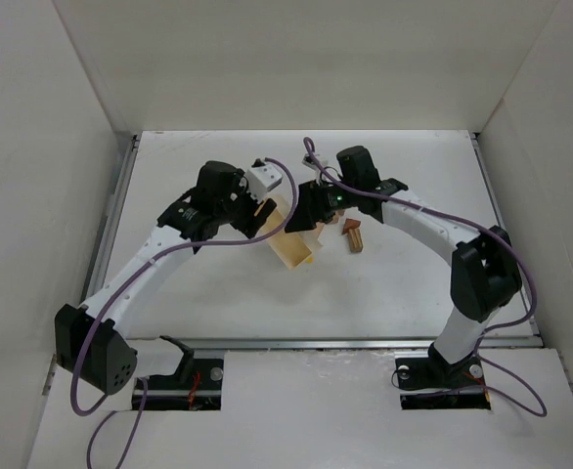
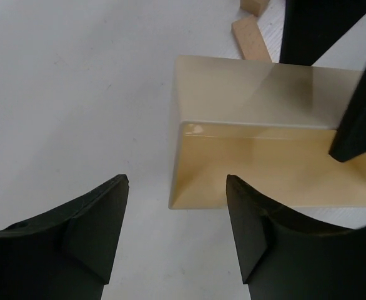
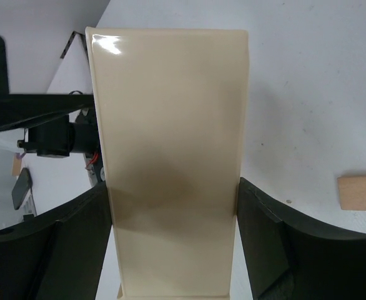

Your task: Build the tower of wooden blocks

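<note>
A wood block and a reddish-brown triangular piece lie next to each other on the table just right of my right gripper. My right gripper point(image 1: 306, 219) is shut on the sides of a pale yellow box point(image 1: 292, 244), seen close up in the right wrist view point(image 3: 170, 125) between its fingers point(image 3: 264, 231). My left gripper point(image 1: 261, 211) is open and empty just left of that box. In the left wrist view point(image 2: 177, 187) it faces the box's end point(image 2: 258, 125). Two loose tan blocks point(image 2: 252, 39) lie beyond the box.
White walls enclose the table on the left, back and right. One tan block point(image 3: 361, 192) lies on the table right of the right gripper. The left arm point(image 3: 39, 122) shows behind the box in the right wrist view. Purple cables hang along both arms.
</note>
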`<action>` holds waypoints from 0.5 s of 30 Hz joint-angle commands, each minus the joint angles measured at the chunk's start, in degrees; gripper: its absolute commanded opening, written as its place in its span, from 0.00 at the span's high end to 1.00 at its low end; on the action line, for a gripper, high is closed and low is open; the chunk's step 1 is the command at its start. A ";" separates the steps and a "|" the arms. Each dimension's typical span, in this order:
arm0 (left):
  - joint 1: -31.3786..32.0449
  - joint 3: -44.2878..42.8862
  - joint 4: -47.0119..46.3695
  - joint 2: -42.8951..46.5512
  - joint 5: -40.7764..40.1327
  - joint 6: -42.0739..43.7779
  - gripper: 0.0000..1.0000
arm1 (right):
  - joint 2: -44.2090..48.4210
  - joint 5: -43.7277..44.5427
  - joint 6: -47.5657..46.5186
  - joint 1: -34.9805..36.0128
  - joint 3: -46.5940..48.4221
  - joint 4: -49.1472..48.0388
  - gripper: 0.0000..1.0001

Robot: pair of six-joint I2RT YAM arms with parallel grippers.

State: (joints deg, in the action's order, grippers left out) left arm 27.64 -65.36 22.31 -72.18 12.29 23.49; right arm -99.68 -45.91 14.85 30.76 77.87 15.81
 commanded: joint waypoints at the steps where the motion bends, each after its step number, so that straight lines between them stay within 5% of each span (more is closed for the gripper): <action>1: 0.05 -1.79 -1.82 -1.64 -2.88 -2.13 0.40 | 3.53 -1.99 0.00 1.05 -0.08 -4.21 1.00; 6: 0.05 -1.26 -3.94 -1.65 -5.35 -4.05 0.50 | 4.14 -2.52 0.00 1.05 -0.70 -4.21 1.00; 11: 0.05 -1.26 -4.55 -2.26 -5.35 -5.73 0.76 | 4.14 -3.22 -0.53 1.05 -0.70 -4.21 1.00; 14: 0.05 -1.79 -4.55 -2.79 -5.87 -6.34 1.00 | 4.14 -3.22 -0.53 1.05 -0.70 -4.21 1.00; 15: 0.05 -1.79 -4.03 -2.79 -5.88 -6.87 1.00 | 4.14 -3.22 -0.53 1.05 -0.70 -4.21 1.00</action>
State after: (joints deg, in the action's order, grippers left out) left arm 28.27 -65.34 21.08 -75.02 8.10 19.16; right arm -98.43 -46.06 15.35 31.18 76.88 14.28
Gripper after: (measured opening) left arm 0.025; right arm 0.777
